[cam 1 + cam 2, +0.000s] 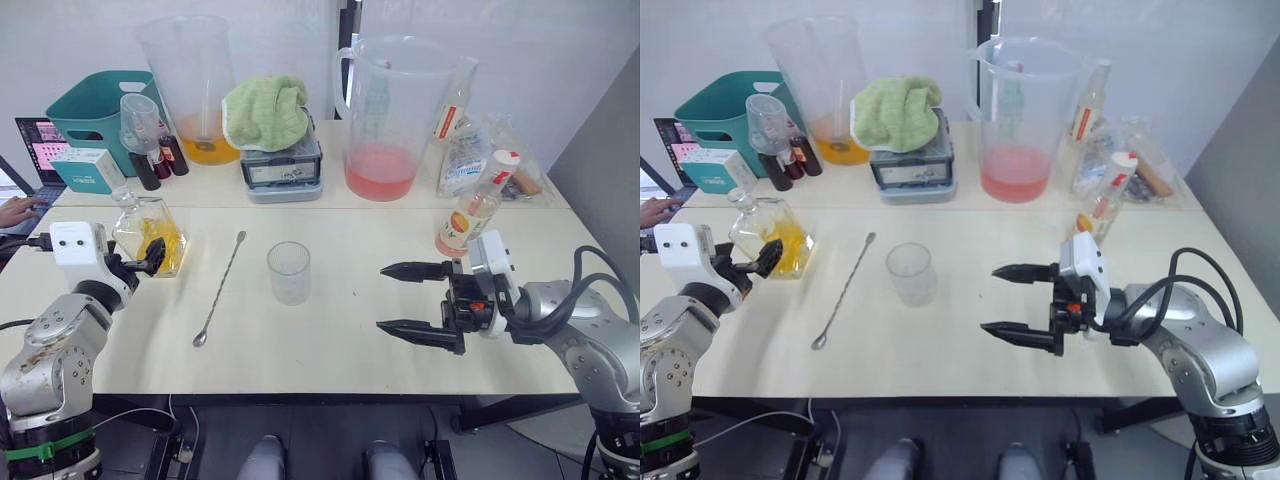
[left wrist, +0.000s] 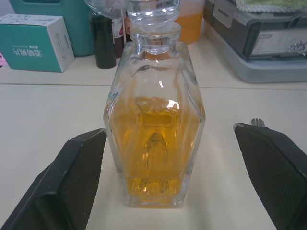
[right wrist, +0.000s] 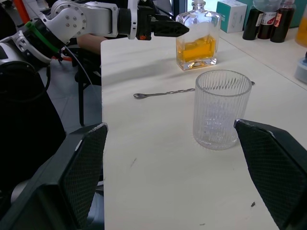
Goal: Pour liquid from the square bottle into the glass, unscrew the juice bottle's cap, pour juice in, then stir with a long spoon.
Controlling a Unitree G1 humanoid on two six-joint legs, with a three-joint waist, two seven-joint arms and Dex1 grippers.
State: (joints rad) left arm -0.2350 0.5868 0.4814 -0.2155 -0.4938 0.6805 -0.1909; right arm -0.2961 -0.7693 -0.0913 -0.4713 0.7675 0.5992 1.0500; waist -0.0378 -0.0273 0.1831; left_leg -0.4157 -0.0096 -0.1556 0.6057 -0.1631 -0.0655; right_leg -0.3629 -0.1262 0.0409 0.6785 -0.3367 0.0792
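Left wrist view: left tool [image 2: 165, 179] spread wide around the square bottle [image 2: 154, 124]; heavy, slick, breakable glass, so grip its flat sides.

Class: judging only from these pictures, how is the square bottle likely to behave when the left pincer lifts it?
The square bottle looks like thick glass, roughly half full of yellow-orange liquid, so probably heavy for its size. Its smooth, angled faces may slip between the open left pincer fingers. The stopper on its neck might come loose if tilted.
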